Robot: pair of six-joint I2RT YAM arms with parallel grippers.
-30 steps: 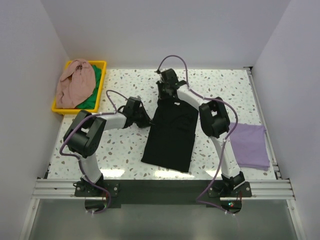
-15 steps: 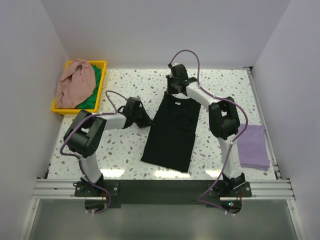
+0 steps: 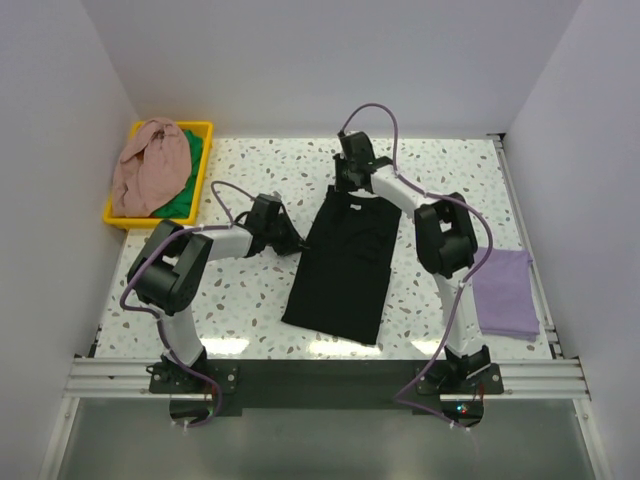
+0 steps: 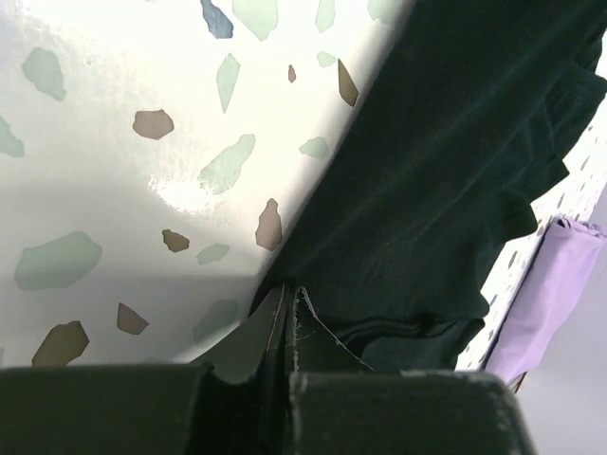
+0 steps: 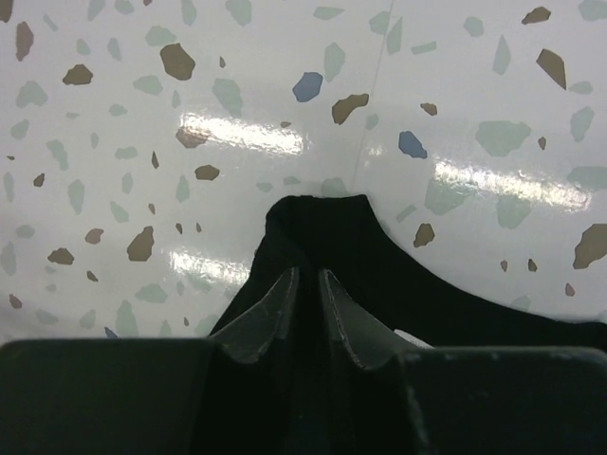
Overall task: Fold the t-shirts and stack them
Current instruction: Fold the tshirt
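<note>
The shirt ahead of the left gripper is matt black cloth, softly creased. Around the right gripper, the table is smooth, glossy, terrazzo-speckled, with bright glare patches.

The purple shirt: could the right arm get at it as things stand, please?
Probably not yet: the right gripper is only just opening at the black shirt's collar. The purple shirt itself lies uncovered on that arm's side.

Left gripper: fingertips pressed together on the near edge of the black cotton t-shirt. The shirt lies flat on the white speckled terrazzo tabletop, spreading up and right. A folded lilac cloth lies beyond the shirt's far edge.
</note>
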